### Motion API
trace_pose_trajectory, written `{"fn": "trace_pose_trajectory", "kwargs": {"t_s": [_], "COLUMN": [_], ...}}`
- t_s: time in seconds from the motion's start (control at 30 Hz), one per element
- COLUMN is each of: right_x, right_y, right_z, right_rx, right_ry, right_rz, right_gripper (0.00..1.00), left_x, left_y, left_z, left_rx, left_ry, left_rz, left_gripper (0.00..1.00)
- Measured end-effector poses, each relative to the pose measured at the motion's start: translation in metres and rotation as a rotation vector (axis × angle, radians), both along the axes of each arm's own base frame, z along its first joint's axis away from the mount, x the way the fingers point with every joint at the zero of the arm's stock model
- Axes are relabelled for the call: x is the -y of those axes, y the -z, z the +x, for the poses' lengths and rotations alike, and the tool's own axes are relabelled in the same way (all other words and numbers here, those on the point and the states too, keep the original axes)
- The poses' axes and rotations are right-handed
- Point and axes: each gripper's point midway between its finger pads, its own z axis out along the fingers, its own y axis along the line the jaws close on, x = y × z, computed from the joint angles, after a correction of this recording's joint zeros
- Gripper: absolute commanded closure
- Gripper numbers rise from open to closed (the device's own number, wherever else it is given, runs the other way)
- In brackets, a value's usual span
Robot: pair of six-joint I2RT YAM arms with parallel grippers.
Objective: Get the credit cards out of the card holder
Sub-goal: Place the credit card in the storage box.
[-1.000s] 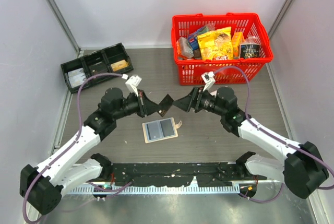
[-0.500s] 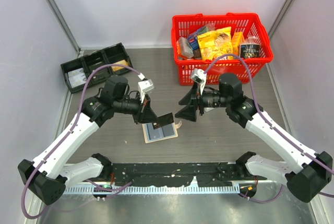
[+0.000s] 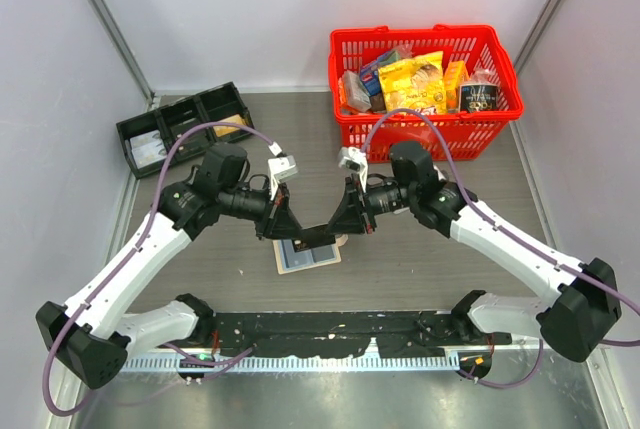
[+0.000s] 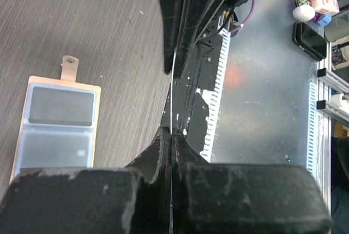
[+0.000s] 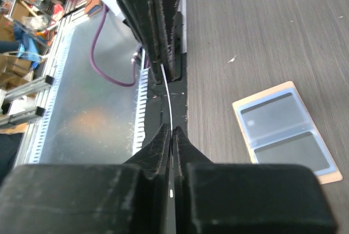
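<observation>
The card holder [image 3: 307, 254] lies flat on the table, a tan rectangle with blue and grey panels, also seen in the left wrist view [image 4: 57, 130] and the right wrist view [image 5: 283, 133]. Just above its far edge a dark credit card [image 3: 318, 236] is held face-up between both arms. My left gripper [image 3: 292, 229] is shut on the card's left end; in its wrist view the card [image 4: 172, 92] is a thin line running out from the jaws [image 4: 171, 131]. My right gripper [image 3: 341, 226] is shut on the other end, the card [image 5: 169, 100] bowing slightly beyond its jaws [image 5: 172, 129].
A red basket [image 3: 350, 134] full of packaged groceries stands at the back right. A black three-compartment tray [image 3: 130, 144] with some cards sits at the back left. The black arm mount rail [image 3: 330, 329] runs along the near edge.
My right gripper has swung left to the card and closed on its free end. My left gripper has kept its hold, bringing the card over the card holder.
</observation>
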Motion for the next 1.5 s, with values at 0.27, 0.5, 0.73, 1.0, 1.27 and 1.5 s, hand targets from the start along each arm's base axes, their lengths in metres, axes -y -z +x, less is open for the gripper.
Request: {"fn": "trace_pose_trajectory", "kwargs": {"t_s": [0.27,0.5,0.73,1.0,1.27,1.5], "right_x": [-0.004,0.008,0.012,0.009,0.004,0.006], "right_y": [-0.008,0.003,0.003,-0.018,-0.010,-0.015], "right_z": [0.011,0.066,0.090,0.099,0.100,0.101], "right_rx": [-0.020,-0.176,-0.365,-0.464,-0.555,-0.568], "right_ry": [0.038,0.361,0.583,0.642,0.653,0.658], "right_rz": [0.043,0.132,0.317,0.485,0.528,0.570], "right_gripper": [0.99,0.99,0.99,0.99,0.99,0.99], "left_x": [-0.003,-0.022,-0.023,-0.005,0.007,0.008], "left_y": [0.001,0.019,0.033,0.005,-0.011,-0.016], "left_z": [0.017,0.057,0.086,0.106,0.114,0.121], "left_rx": [0.015,0.015,-0.144,-0.267,-0.311,-0.338], "left_ry": [-0.145,-0.585,-0.853,-0.869,-0.848,-0.865], "left_rz": [0.006,-0.108,-0.375,-0.619,-0.725,-0.777], "left_gripper": [0.28,0.12,0.14,0.21,0.53,1.00]}}
